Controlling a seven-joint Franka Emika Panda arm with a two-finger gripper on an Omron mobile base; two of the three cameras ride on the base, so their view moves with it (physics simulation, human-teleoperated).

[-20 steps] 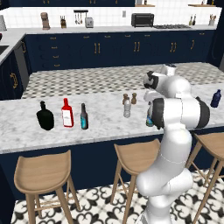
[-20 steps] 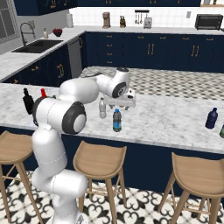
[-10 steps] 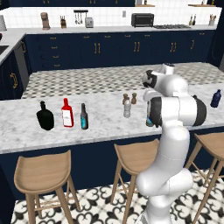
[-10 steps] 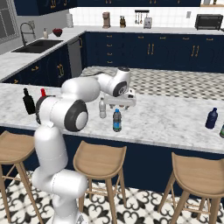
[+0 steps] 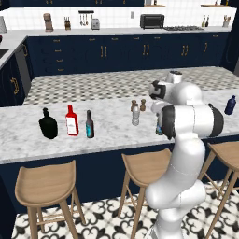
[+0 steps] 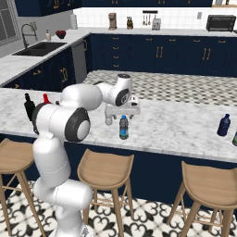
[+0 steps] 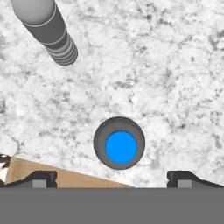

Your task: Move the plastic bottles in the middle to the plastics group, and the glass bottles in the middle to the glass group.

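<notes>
hand: the hand (image 6: 122, 110) hangs over the middle of the bench (image 6: 185, 125), fingers spread wide and holding nothing; in the hand view both tips flank the blue cap below.
change: over the last second the arm's wrist has swung a little and settled above the blue-label water bottle (image 6: 123, 127); no bottle has shifted.
meaning: a judgement: the hand is lined up for a downward reach on this bottle; the glass bottle is already sorted.
blue-label water bottle: upright near the front edge, mid-bench, seen from straight above as a blue cap (image 7: 121, 147).
clear water bottle: the clear water bottle (image 5: 135, 115) stands just behind it, by the brown shakers (image 5: 138, 104).
glass bottle: the slim dark bottle (image 5: 89, 124) stands beside the red bottle (image 5: 71, 121) and black round bottle (image 5: 48, 124), toward the left end.
plastics group: the navy bottle (image 6: 224, 125) stands near the right end.
</notes>
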